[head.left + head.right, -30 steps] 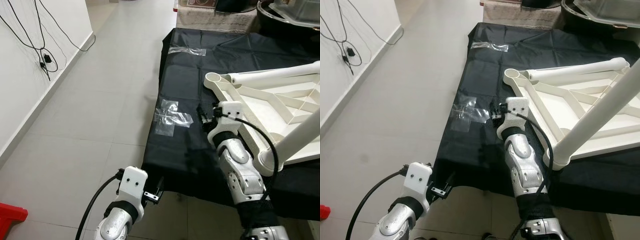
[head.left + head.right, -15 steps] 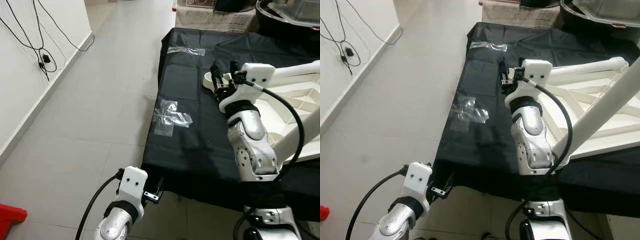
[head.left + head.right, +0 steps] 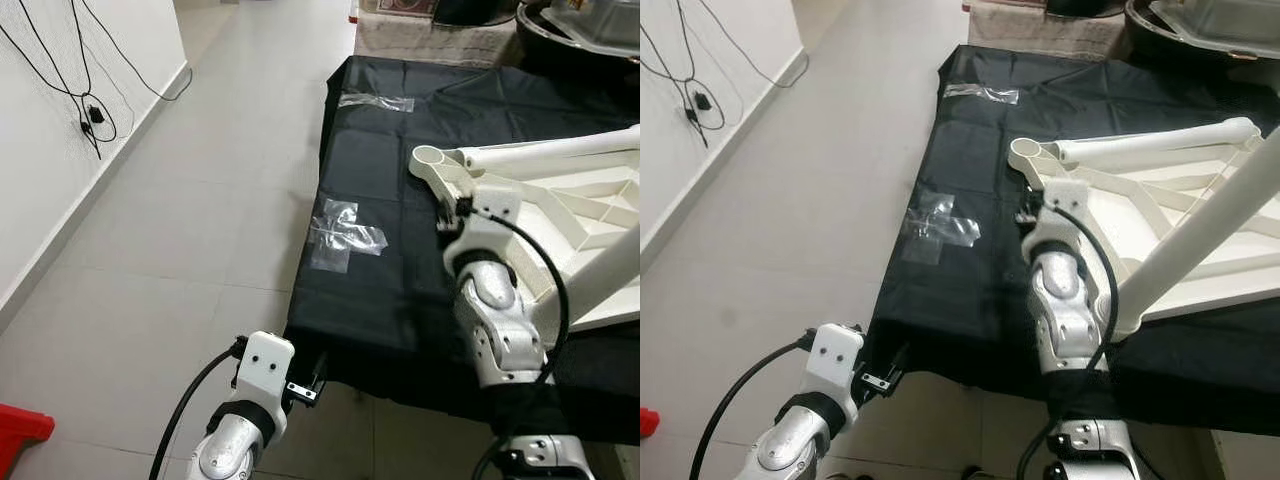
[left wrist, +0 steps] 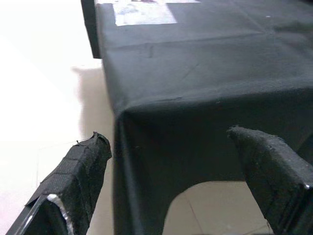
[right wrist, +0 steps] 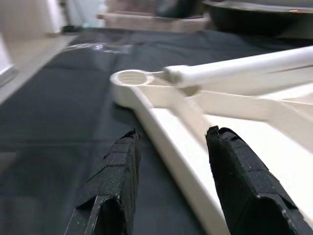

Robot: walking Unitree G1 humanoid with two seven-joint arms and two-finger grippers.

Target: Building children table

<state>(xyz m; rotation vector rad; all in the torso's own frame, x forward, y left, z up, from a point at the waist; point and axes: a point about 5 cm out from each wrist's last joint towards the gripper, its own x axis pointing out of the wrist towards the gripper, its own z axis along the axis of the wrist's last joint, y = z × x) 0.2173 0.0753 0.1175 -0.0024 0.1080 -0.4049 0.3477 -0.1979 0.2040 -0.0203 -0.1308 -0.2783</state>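
left gripper (image 4: 171, 171) open, two black fabric-wrapped fingers (image 4: 80, 178) spread wide. between them: the corner of a table draped in a black cloth (image 4: 195, 73), with the cloth hanging down over the edge. gripper is off the table, not touching the cloth, near that corner. pale tiled floor (image 4: 44, 88) beside and below the table. clear plastic sheet (image 4: 144, 12) lies on the cloth at the table's far side, glare on it.

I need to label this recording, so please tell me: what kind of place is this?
Probably a room in a home, used as an assembly area: a tiled floor, cables hanging on a white wall, and a white table top lying upside down on a black cloth.
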